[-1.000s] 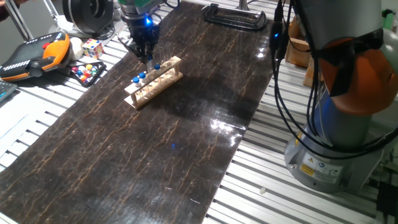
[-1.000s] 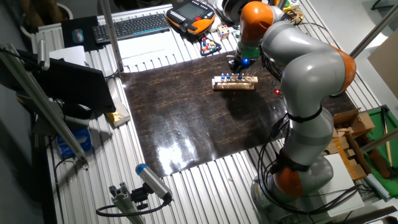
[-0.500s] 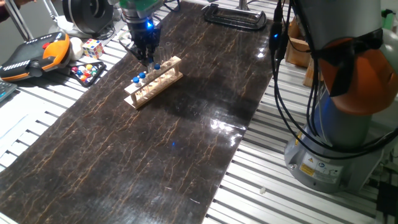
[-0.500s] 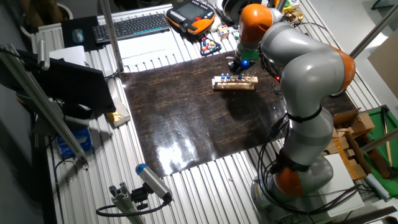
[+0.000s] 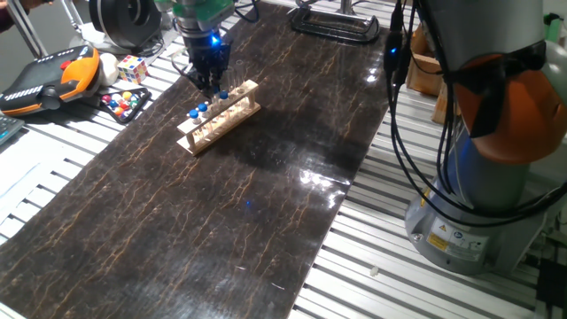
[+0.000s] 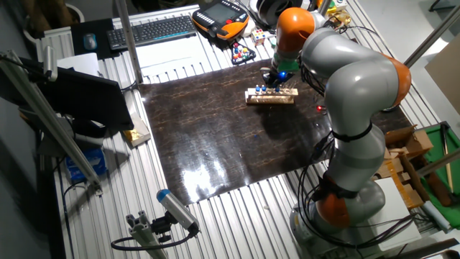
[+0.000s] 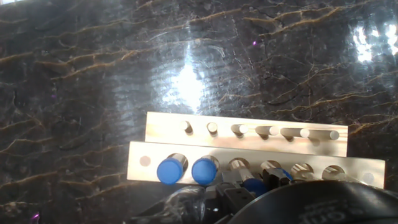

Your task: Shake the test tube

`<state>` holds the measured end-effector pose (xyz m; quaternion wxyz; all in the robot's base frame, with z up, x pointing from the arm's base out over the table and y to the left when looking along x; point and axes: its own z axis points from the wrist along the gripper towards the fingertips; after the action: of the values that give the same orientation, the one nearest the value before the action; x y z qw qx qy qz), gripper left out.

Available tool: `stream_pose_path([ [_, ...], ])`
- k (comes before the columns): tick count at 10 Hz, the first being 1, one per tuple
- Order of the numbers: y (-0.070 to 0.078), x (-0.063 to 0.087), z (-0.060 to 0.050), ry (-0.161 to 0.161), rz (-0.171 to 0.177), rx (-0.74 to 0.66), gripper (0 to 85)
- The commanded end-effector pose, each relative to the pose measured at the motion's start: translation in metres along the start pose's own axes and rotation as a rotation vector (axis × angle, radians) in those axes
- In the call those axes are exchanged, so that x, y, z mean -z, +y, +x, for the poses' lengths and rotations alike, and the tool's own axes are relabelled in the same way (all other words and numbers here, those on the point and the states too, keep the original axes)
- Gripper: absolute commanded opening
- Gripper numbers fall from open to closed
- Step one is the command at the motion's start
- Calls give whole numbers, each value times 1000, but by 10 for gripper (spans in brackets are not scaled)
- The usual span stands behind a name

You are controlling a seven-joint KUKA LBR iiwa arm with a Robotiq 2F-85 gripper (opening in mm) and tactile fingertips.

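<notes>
Fingers of the hand hung over a wooden rack on the dark worktop, at a blue-topped test tube. The hand pinched it.

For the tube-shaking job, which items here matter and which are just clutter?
Belongs to the job:
blue-topped clear glass test tubes
light wooden rack
two-finger gripper

Lying about:
orange-and-black handheld pendant
colourful puzzle cube
black keyboard
black clamp

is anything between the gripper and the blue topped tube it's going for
Nothing visible does. The gripper hangs directly over the test tube in the wooden rack, with neighbouring blue-topped tubes beside it, not in between.
</notes>
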<state>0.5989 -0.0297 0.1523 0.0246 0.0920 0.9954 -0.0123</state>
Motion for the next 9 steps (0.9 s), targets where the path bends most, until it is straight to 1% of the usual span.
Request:
stream_pose_path([
  [1, 0, -1, 0, 0, 0, 0, 7],
  [4, 0, -3, 1, -1, 0, 1, 13],
  [5, 0, -3, 1, -5, 2, 5, 60],
  [6, 0, -4, 2, -16, 2, -1, 163],
  [7, 1, -4, 2, -25, 9, -4, 240],
  [8, 1, -4, 2, -29, 8, -10, 357],
  [9, 1, -5, 2, -27, 3, -7, 317],
])
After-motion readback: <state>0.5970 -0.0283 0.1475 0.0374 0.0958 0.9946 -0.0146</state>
